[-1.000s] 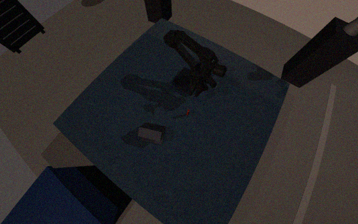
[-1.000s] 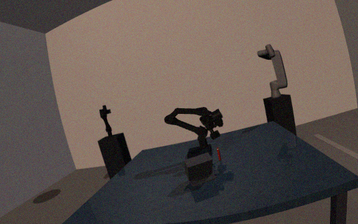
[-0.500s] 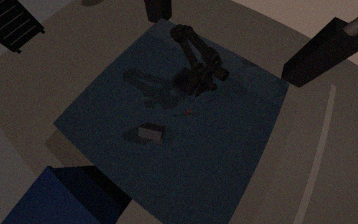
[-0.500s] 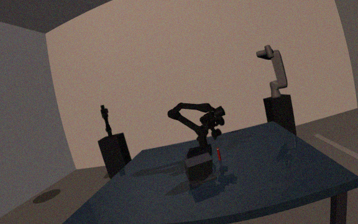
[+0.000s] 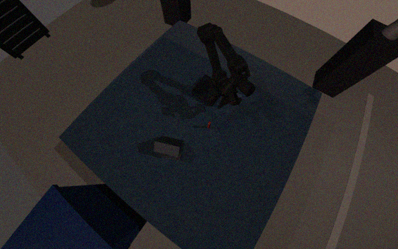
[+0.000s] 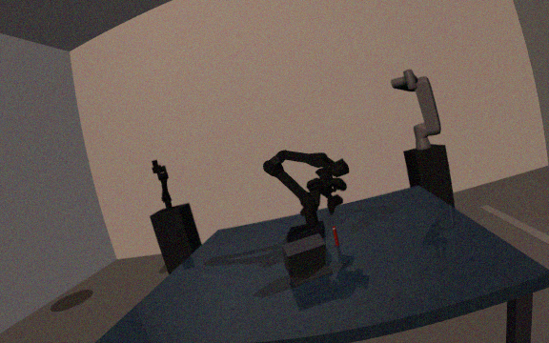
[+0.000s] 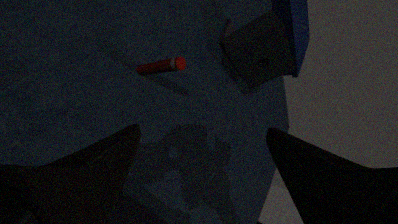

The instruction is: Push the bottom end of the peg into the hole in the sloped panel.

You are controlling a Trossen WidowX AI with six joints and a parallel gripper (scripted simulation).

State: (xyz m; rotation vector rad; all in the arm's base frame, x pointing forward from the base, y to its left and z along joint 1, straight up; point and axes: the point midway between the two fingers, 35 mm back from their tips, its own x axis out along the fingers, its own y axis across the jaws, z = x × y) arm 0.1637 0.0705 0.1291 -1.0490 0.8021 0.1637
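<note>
The empty end effector (image 5: 229,104) (image 6: 334,210) (image 7: 205,132), spread wide, could topple the upright peg (image 5: 209,124) (image 6: 335,236) (image 7: 161,65) if it descends off-centre and a fingertip clips it.

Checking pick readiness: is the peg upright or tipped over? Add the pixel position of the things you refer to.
Upright: in the exterior view the red peg (image 5: 209,124) (image 6: 335,236) (image 7: 157,66) stands on end on the table (image 5: 240,166) (image 6: 398,295) (image 7: 60,110).

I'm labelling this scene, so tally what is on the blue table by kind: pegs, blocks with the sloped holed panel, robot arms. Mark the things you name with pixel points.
Pegs: 1, red, upright (image 5: 209,124) (image 6: 335,236) (image 7: 157,66)
Holed blocks: 1, dark grey (image 5: 166,150) (image 6: 305,259) (image 7: 255,50)
Robot arms: 1, black (image 5: 231,52) (image 6: 291,185)
Total: 3
</note>
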